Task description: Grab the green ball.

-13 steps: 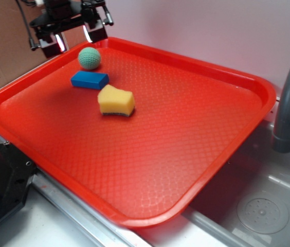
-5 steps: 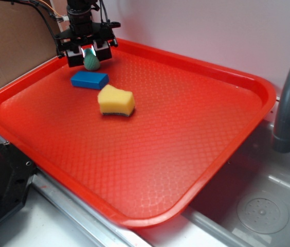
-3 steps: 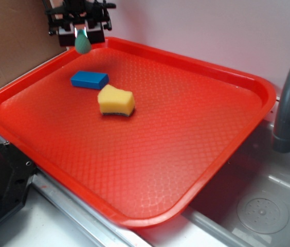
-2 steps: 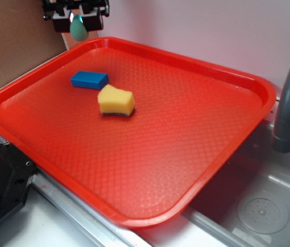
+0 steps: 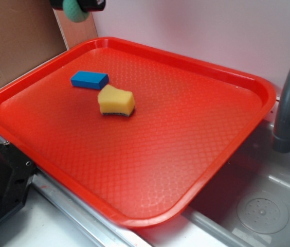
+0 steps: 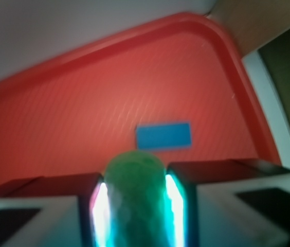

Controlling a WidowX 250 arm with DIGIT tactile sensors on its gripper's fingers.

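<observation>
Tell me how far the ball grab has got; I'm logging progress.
Done: the green ball is off the red tray, clamped in the gripper and held high above the tray's far corner. The blue block and yellow sponge lie untouched. Nothing visibly remains beyond keeping hold.

The gripper has 2 black fingers with broad, flat, blocky tops and pale, glossy inner pads that glow whitish-cyan. In the exterior view only a dark, black sliver of it shows.
</observation>
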